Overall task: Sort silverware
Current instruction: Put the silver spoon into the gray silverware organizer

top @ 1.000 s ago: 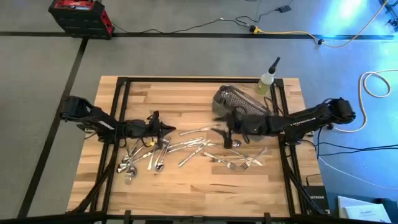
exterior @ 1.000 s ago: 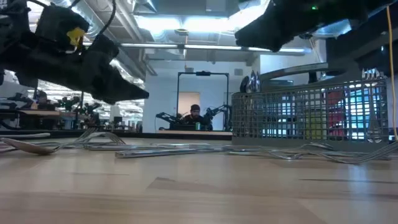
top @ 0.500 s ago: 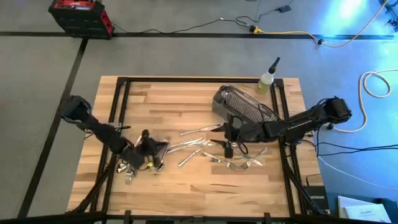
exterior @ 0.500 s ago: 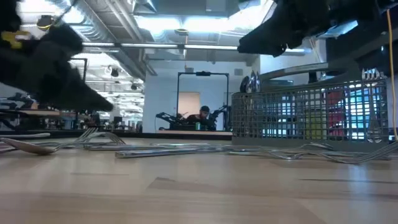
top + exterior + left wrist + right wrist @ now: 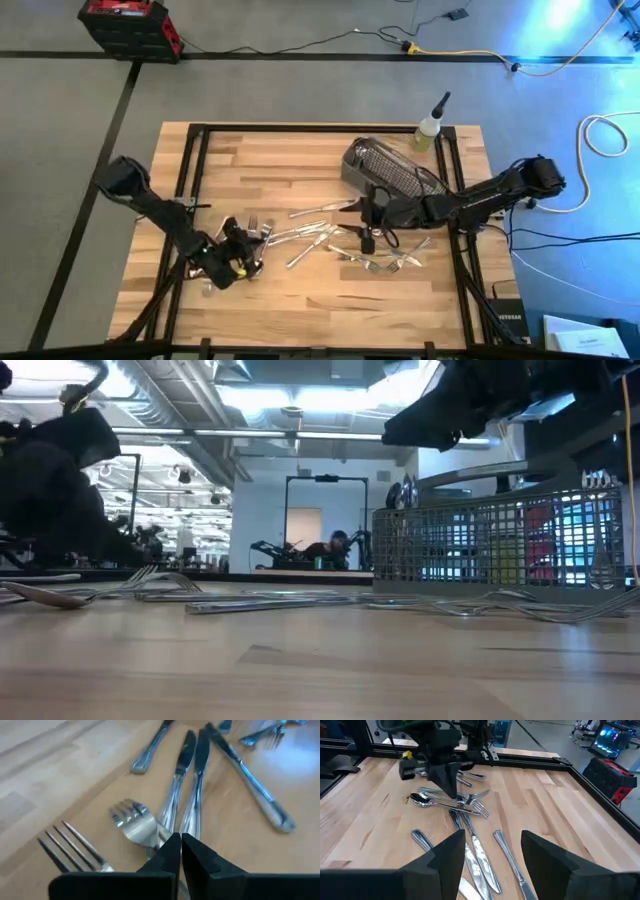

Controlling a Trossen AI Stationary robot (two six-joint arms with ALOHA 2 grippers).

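Observation:
The silverware lies loose on the wooden table (image 5: 300,300): forks, spoons and knives in a band across the middle (image 5: 318,234), some near my left gripper (image 5: 210,266), and some on the right (image 5: 388,262). My left gripper (image 5: 180,842) is shut and points steeply down at the left cluster, its tips over a fork (image 5: 132,822) lying flat beside two knives (image 5: 192,775). My right gripper (image 5: 492,855) hovers open above the middle of the spread, just in front of the mesh basket (image 5: 385,165), with nothing between its fingers. My left gripper's shut fingertips (image 5: 172,847) come down from above at the fork's neck (image 5: 159,834), where the knife handles also run in. The fingers themselves hide that spot, so I cannot tell whether they touch the fork. The fork lies flat on the table.
The grey wire-mesh basket (image 5: 500,550) stands at the table's far right with some pieces upright in it. A squeeze bottle (image 5: 430,130) stands at the far right corner. Bare wood lies along the near edge and at the far left.
My left gripper has moved toward the table's near edge and down, tipping its fingers downward onto the left cluster of silverware. My right gripper shifted a little toward the near edge early on, then held still. The silverware lies where it was.

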